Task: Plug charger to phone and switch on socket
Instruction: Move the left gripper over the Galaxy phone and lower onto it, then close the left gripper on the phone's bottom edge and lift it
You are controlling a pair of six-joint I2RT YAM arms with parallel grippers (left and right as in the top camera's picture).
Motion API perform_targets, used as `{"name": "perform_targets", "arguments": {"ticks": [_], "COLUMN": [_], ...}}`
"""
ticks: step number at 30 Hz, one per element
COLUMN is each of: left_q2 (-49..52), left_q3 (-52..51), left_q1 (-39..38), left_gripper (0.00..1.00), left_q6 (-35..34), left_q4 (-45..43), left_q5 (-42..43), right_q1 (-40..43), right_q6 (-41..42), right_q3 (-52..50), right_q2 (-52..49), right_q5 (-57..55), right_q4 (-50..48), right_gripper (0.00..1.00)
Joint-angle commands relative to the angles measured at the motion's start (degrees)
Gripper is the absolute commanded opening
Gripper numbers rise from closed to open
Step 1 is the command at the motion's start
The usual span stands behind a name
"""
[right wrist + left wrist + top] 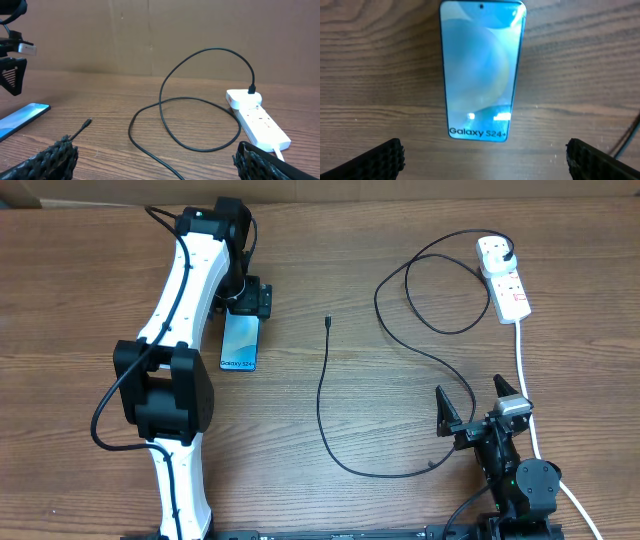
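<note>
Tally on the bench [80, 290], from my remote view.
I count one phone [240, 340], one charger [322, 395], one socket [503, 280], and two claws: left claw [482, 160], right claw [468, 383].

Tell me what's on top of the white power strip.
The white charger sits in the socket at one end. Its pins are hidden inside; the switch position is too small to tell.

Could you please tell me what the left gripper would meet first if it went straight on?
Probably the phone, lying flat on the table straight ahead of the open left gripper; distance unclear.
</note>
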State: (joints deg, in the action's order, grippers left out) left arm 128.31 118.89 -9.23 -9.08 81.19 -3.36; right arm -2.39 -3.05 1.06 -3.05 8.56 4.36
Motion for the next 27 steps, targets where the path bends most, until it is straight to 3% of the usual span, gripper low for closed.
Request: {"name": "perform_targets", "arguments": {"ticks": [1,17,27], "left_q2": [1.05,1.05,1.25], "left_q3": [0.07,-12.72,-14.97], "left_q1": [0.31,1.62,1.88], "left_gripper": [1.00,0.99,1.00], "left_q6": [-1.25,3.10,4.90], "left_q4": [-1.11,-12.52,-15.45], "left_q5": [-1.44,4.96,2.73], "right_q1": [-0.17,-0.17,-0.17], "right_q6": [-0.22,-0.22,-0.22], "right_q3": [-0.57,-0.57,-0.57], "right_q2": [-0.02,-0.02,-0.02], "right_q5": [-0.35,-0.37,-0.35], "right_q4": [-0.22,-0.22,-0.22], "right_gripper": [1.00,1.00,1.00]}}
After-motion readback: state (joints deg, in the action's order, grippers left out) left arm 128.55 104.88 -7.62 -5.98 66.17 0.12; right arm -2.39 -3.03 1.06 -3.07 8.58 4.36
